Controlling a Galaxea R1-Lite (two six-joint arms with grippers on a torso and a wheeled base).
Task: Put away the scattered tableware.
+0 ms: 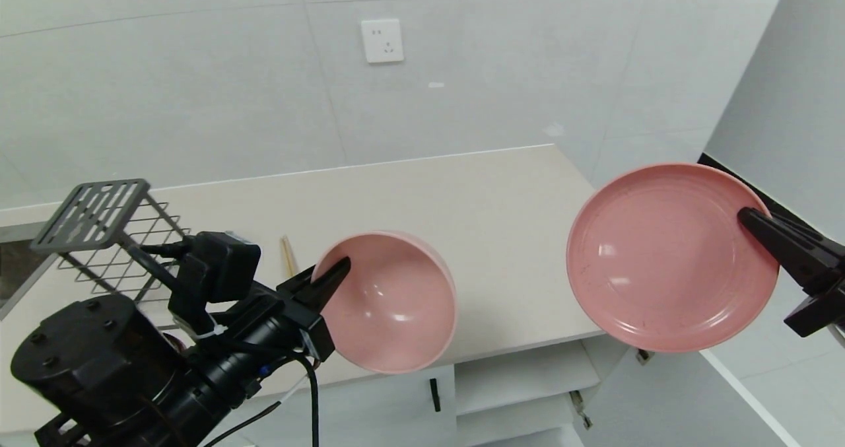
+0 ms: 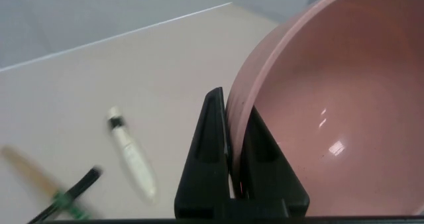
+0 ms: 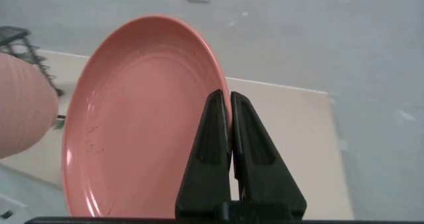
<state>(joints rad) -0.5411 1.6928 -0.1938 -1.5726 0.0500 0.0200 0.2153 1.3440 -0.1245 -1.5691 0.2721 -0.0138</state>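
Note:
My left gripper [image 1: 333, 270] is shut on the rim of a pink bowl [image 1: 389, 302], held tilted above the counter's front edge. In the left wrist view the fingers [image 2: 215, 134] pinch the bowl's wall [image 2: 331, 105]. My right gripper [image 1: 749, 217] is shut on the rim of a pink plate [image 1: 667, 255], held on edge in the air past the counter's right end. The right wrist view has the plate [image 3: 139, 118] clamped between the jaws, with the bowl [image 3: 23, 108] off to one side. Chopsticks [image 2: 132, 154] lie on the counter to the left of the bowl.
The beige counter [image 1: 462, 203] runs along a tiled wall with a socket [image 1: 382, 40]. A black wire rack [image 1: 105, 229] stands at the counter's left. Below the front edge are white cabinet shelves [image 1: 521, 381] with an open door.

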